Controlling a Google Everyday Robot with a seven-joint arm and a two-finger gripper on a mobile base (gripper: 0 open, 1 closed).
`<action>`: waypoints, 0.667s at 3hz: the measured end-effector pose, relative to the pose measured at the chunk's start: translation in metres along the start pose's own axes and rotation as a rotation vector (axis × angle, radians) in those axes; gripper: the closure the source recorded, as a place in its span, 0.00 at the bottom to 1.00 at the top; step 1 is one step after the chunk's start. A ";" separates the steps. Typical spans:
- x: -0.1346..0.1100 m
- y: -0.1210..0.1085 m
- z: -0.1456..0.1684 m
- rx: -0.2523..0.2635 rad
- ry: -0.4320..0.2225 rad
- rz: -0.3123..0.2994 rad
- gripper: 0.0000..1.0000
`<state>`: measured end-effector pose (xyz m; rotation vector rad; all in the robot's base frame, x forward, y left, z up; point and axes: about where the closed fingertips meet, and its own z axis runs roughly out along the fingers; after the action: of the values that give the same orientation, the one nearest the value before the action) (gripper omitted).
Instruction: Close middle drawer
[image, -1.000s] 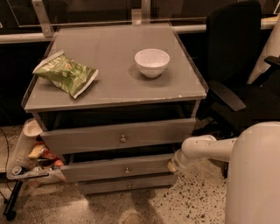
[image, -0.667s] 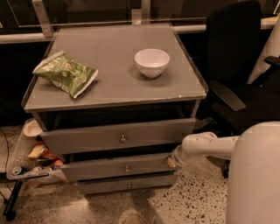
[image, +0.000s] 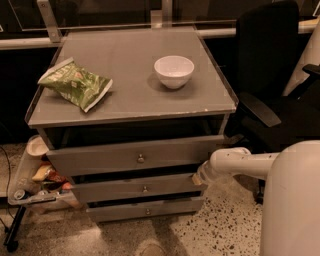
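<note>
The middle drawer (image: 110, 190) is grey wood, with a long, low, flat front and a small round metal knob (image: 145, 189) at its centre. It stands level, drawn a little way out toward the near side. The gripper (image: 201, 176) sits at the right end of the front — touching or just beside it.

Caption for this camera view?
Gripper at right end of middle drawer front; bowl and bag on the cabinet.

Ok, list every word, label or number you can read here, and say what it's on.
None can be read.
Green snack bag: printed marks, too blurred to read.
White bowl and middle drawer: no text.
Gripper, at the middle drawer's right end: no marking seen.
</note>
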<state>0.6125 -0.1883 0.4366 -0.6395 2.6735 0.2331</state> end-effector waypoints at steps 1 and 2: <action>0.001 -0.001 0.000 0.001 0.001 0.002 1.00; 0.020 -0.007 -0.005 -0.006 0.045 0.019 1.00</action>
<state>0.5974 -0.2035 0.4330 -0.6290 2.7241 0.2340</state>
